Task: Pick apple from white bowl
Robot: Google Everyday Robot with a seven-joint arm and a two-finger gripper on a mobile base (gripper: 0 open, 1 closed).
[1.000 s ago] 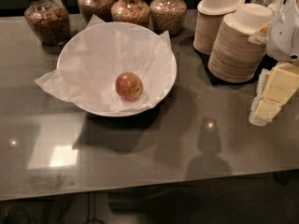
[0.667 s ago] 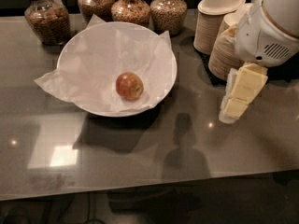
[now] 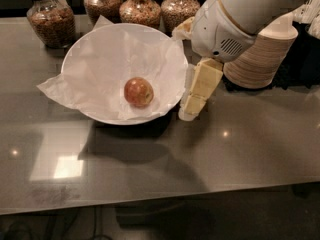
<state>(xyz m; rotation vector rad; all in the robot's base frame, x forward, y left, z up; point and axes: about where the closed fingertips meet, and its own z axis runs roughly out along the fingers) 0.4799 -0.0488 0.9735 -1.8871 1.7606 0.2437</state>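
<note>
The apple [image 3: 138, 92] lies inside the white bowl [image 3: 169, 108], a little right of the bowl's middle and low on the side toward the near edge of the table [image 3: 210, 159]. It is small and round, with shiny skin. The colour is mostly red, with yellow-orange patches, and a pale highlight shows on top. It rests on the crinkled white paper [image 3: 100, 59] that lines the bowl. A corner of that paper hangs over the rim toward the left edge of the table.

The bowl is wide and shallow, much wider than the apple. It stands in the far left half of the table and casts a dark shadow on the grey top toward the near edge.

The gripper [image 3: 189, 111] hangs outside the bowl, just beside its right rim, pointing down at a slant with its tip well above the table top. It holds nothing that can be seen, and it is wide open. The white arm [image 3: 240, 14] reaches in from the far right corner.

Along the far edge stand four glass jars [image 3: 50, 21] of brown grains. Behind the arm, near the far right corner, is a stack of beige paper bowls [image 3: 262, 59].
</note>
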